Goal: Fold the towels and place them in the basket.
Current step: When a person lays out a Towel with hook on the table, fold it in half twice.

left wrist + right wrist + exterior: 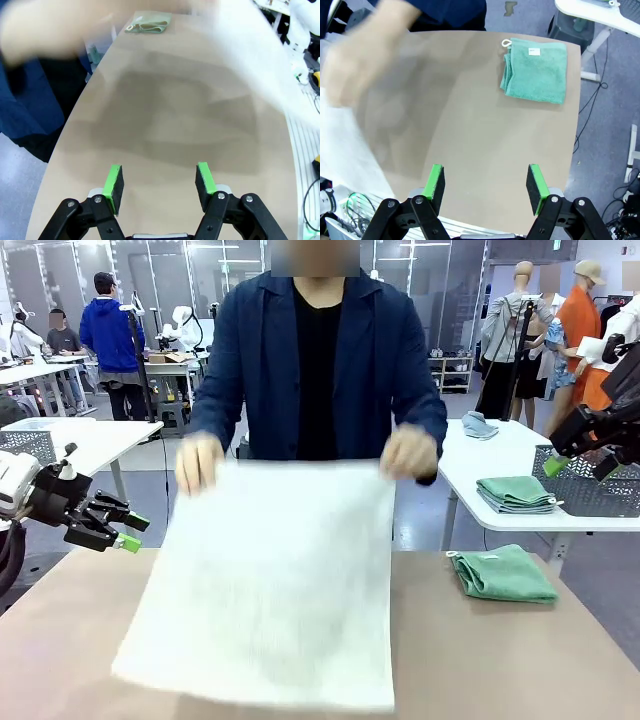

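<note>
The person at the far side holds the cream-white towel [275,580] spread wide by its two far corners, and its lower part hangs in the air above the brown table [480,660]. It is a blurred sheet in the left wrist view [250,45] and the right wrist view [345,150]. The mint green towel [503,573] [536,70] [148,24] lies folded on the table's right side. My left gripper [132,532] [160,185] hovers open beside the table's left edge. High at the right, my right gripper [580,468] [487,187] is open and holds nothing. A dark grey mesh basket [590,495] stands on the white side table behind it.
The person's hands [200,462] [410,452] grip the towel corners over the table's far edge. Another folded green towel [515,493] lies on the white side table [500,455] next to the basket. A second white table with a mesh bin [30,443] stands at the left.
</note>
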